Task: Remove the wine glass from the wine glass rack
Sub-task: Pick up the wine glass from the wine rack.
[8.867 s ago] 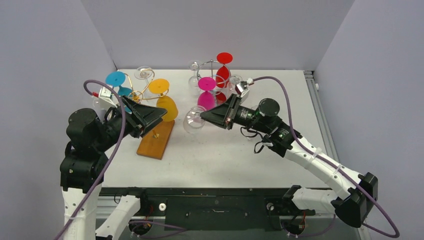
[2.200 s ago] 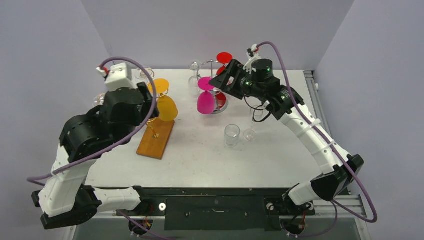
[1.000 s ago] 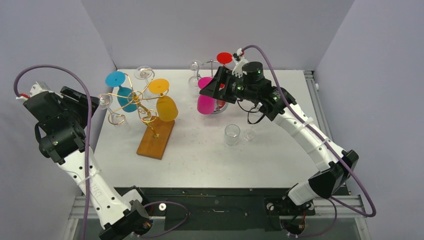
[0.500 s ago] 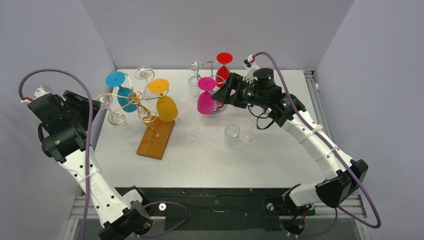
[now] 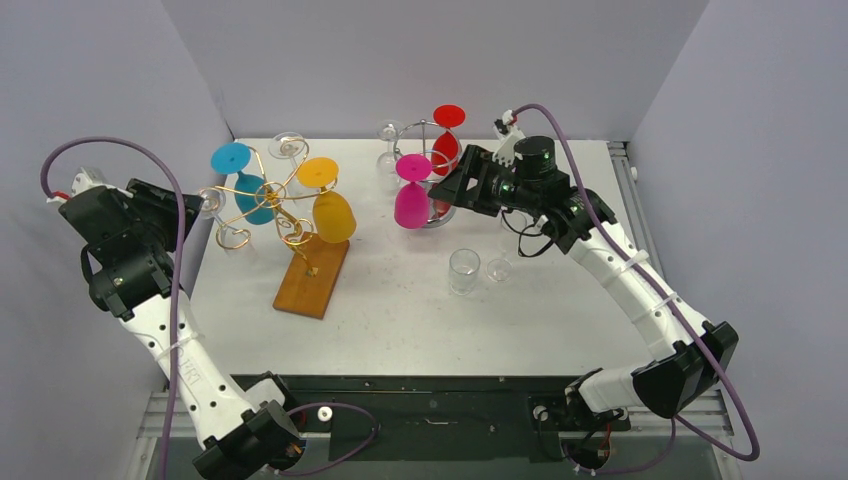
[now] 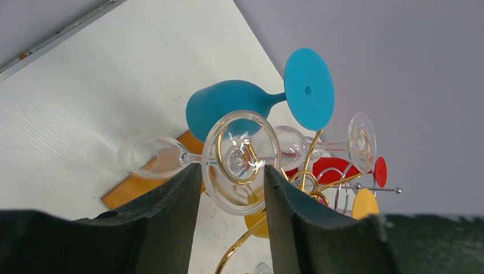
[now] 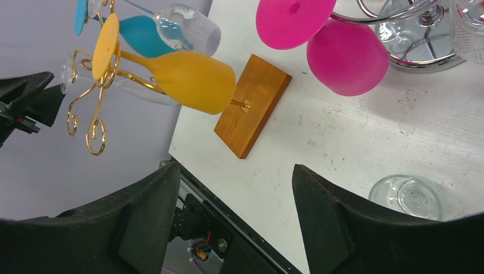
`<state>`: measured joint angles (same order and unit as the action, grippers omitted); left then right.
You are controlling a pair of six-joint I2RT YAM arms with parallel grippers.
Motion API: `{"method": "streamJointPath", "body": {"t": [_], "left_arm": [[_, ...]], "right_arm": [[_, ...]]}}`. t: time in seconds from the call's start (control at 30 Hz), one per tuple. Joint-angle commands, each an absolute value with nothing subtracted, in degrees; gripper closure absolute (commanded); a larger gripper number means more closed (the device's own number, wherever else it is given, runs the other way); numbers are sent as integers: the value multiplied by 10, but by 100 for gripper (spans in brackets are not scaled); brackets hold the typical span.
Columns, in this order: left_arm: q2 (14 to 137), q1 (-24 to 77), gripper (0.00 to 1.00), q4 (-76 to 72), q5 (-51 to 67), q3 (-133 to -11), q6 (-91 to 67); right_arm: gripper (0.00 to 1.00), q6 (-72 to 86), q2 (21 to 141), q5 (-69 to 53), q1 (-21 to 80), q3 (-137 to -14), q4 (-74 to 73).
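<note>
A clear wine glass hangs sideways on the gold wire rack (image 5: 270, 200), at its left end; its foot (image 6: 241, 161) faces me and its bowl (image 6: 151, 157) points left. My left gripper (image 6: 231, 171) is open, a finger (image 6: 171, 211) on either side of the foot's lower half. I cannot tell whether they touch it. In the top view the left gripper (image 5: 190, 205) sits at the table's left edge beside that foot (image 5: 208, 200). My right gripper (image 7: 237, 171) is open and empty, and hovers (image 5: 450, 190) by the silver rack (image 5: 430, 130).
The gold rack on its wooden base (image 5: 312, 275) also carries a teal glass (image 5: 245, 185), a yellow glass (image 5: 333, 215) and another clear one (image 5: 288, 147). The silver rack holds pink (image 5: 411, 200), red (image 5: 447, 150) and clear (image 5: 388, 150) glasses. A clear glass (image 5: 463, 270) rests on the table.
My left jaws have narrowed around the clear glass's foot and the arm has edged closer. My right arm has drawn back to the right, away from the pink glass.
</note>
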<state>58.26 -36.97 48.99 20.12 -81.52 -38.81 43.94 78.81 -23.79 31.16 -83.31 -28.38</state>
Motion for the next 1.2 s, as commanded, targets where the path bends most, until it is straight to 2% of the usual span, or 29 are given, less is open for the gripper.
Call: {"method": "streamJointPath", "body": {"t": [0.0,0.27,0.57,0.9,1.17], "left_arm": [[586,-375,60,437,226,-806,-403],[584,-375,64,429,229,-785,-409],[578,-375,75,457,212,-795,-401],[574,-375,78,485,195,-816,-387],[570,-375,87,469,209,-804,-403]], "right_arm": [[33,431,771,-250,307,-829,-254],[33,434,772,-255,303,-823,-248],[34,435,774,-256,303,-820,-246],[35,437,774,-255,301,-820,-246],[36,437,772,-255,299,-821,-248]]}}
